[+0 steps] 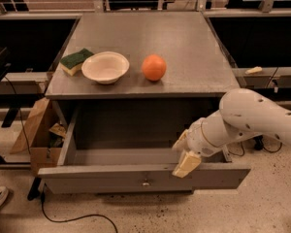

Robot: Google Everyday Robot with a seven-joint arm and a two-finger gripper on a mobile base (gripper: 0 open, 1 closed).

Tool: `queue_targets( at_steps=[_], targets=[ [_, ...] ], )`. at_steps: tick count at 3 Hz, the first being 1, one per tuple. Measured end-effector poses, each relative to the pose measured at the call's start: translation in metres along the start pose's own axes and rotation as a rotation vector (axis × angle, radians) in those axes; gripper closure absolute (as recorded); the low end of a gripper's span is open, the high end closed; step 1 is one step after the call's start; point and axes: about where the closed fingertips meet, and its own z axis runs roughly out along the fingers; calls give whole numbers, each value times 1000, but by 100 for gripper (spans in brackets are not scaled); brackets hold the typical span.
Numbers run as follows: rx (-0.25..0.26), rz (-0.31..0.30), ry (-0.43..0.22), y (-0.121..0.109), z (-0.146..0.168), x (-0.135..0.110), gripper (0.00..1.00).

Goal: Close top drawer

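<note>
The top drawer (111, 176) is a wide grey box pulled out from under the grey cabinet top (194, 67); it looks empty. Its long front panel faces me with a small metal knob (145, 182) at the centre. My gripper (183, 154) is on the white arm coming in from the right. It hangs over the drawer's right part, just behind the front panel. Its two cream fingers (185, 164) are spread apart and hold nothing. The lower finger reaches the panel's top edge.
On the cabinet top stand a green and yellow sponge (76, 60), a white bowl (105, 67) and an orange (153, 67). A cardboard box (35, 137) stands left of the cabinet. A black cable (77, 220) lies on the floor in front.
</note>
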Motion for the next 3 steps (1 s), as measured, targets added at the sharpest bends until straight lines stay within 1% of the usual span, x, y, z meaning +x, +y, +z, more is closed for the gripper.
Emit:
queue_targets(
  at_steps=[1,2,3],
  targets=[
    [0,0,0,4,-2,0,88],
    [0,0,0,6,-2,0,100],
    [1,16,14,-1,2,-4,81]
  ],
)
